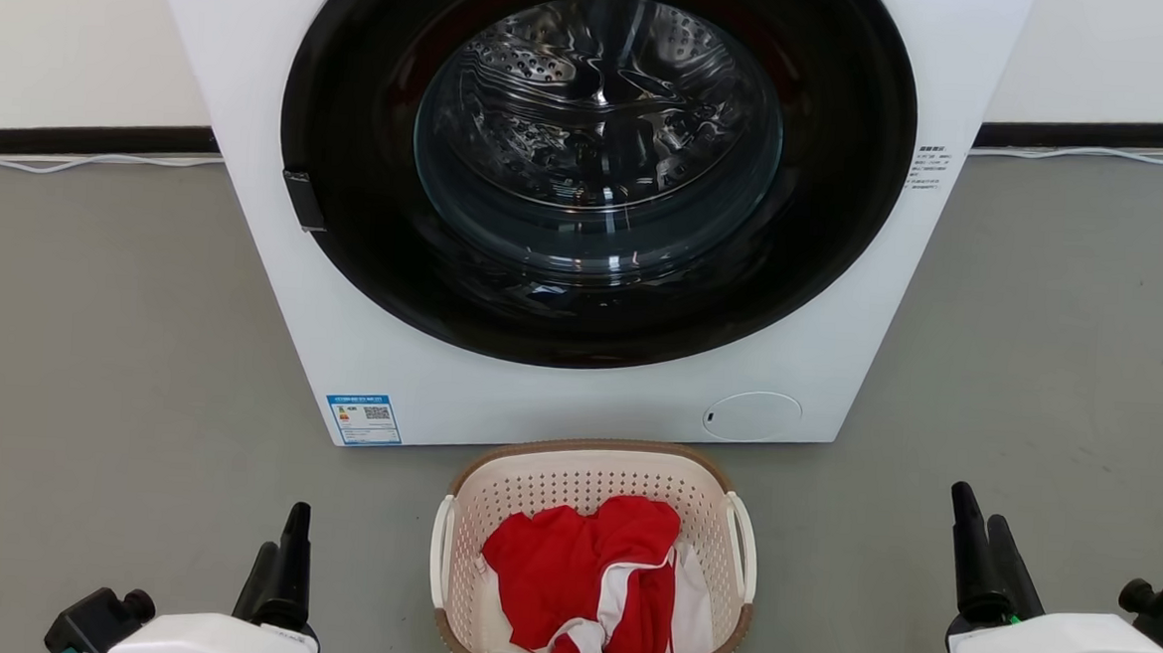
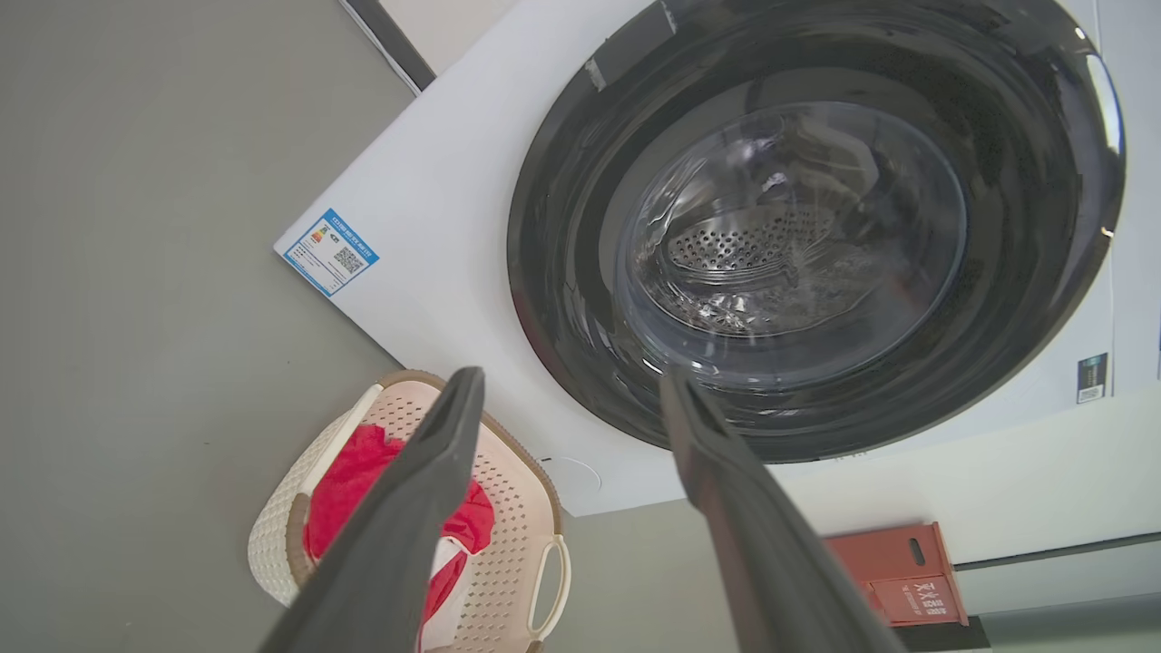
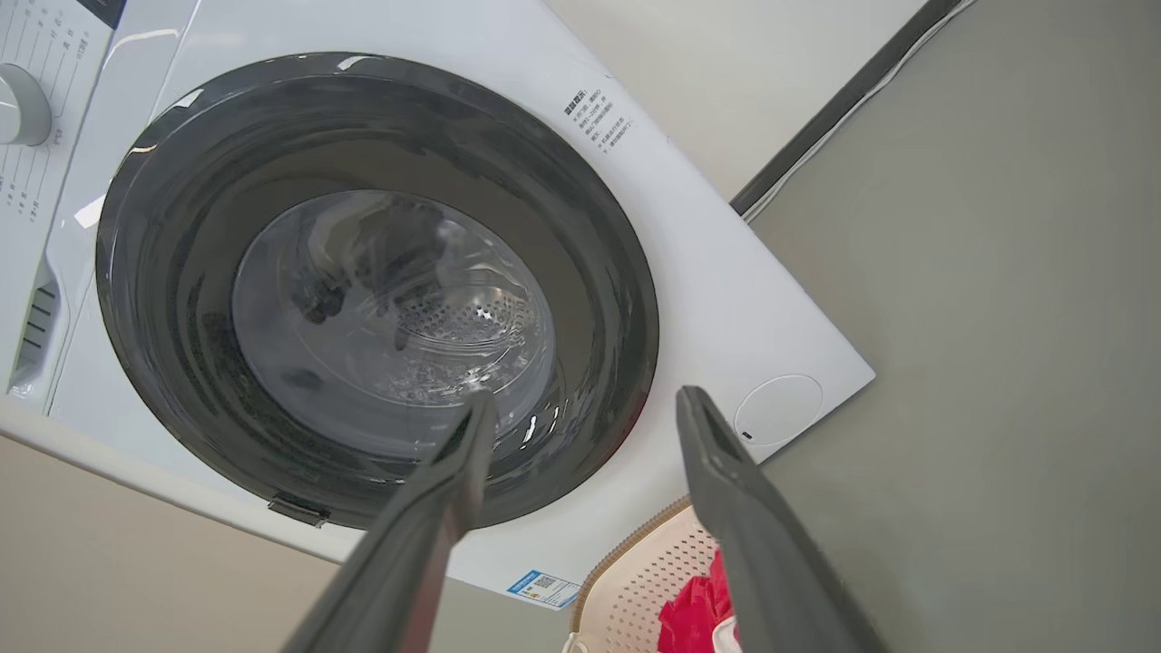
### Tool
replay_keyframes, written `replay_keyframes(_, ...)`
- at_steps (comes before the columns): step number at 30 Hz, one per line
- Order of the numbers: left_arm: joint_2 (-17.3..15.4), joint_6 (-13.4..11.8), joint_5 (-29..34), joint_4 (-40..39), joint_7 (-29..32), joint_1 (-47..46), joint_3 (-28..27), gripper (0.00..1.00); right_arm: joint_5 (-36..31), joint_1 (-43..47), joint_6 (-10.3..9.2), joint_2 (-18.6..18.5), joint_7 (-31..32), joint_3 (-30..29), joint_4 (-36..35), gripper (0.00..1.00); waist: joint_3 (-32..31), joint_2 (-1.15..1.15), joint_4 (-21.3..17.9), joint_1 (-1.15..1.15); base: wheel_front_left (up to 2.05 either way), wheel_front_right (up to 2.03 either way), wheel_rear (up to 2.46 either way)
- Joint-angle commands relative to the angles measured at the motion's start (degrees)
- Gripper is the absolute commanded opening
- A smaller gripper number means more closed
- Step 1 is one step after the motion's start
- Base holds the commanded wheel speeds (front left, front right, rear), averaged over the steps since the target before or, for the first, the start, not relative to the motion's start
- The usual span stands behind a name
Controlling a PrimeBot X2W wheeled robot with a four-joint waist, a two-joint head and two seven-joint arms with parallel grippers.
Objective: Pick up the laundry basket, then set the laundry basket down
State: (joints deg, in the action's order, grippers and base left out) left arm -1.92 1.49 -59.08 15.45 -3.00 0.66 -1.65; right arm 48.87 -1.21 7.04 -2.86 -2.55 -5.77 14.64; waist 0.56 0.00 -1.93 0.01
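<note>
Left tool [image 1: 284, 528], right tool [image 1: 980, 503] spread, empty; laundry basket [image 1: 553, 489] on floor [image 1: 93, 341] between them, untouched.

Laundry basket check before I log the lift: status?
Left pincer open, empty. Right pincer open, empty. Laundry basket on floor, red garment inside. Washing machine close behind.

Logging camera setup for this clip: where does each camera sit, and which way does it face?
Head view: on the head, facing forward and down at the washing machine and laundry basket; left claw and right claw at the bottom corners.
Left wrist view: on the left wrist, looking along that open claw at the machine's door.
Right wrist view: on the right wrist, likewise facing the door.
Shared: all three show machine and basket.
</note>
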Motion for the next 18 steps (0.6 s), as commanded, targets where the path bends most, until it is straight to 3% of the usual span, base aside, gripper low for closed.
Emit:
replay_keyframes(1, -0.5, -0.3, 1.8, -1.7, -0.6, -1.2, -0.5, 1.0, -2.0, -1.0, 0.21, -0.6, -1.0, 0.6, -2.0, 1.0, 0.0, 0.0, 0.0, 0.0, 0.0, 0.0, 0.0)
replay_keyframes(18, -0.6, -1.6, 12.8, -1.5, -3.6, -0.9, -0.1, 1.0, -15.4, -1.3, 0.28, -1.1, -4.0, 1.4, -1.9, 1.0, 0.1, 0.0, -0.6, 0.0, 0.0, 0.0, 0.0)
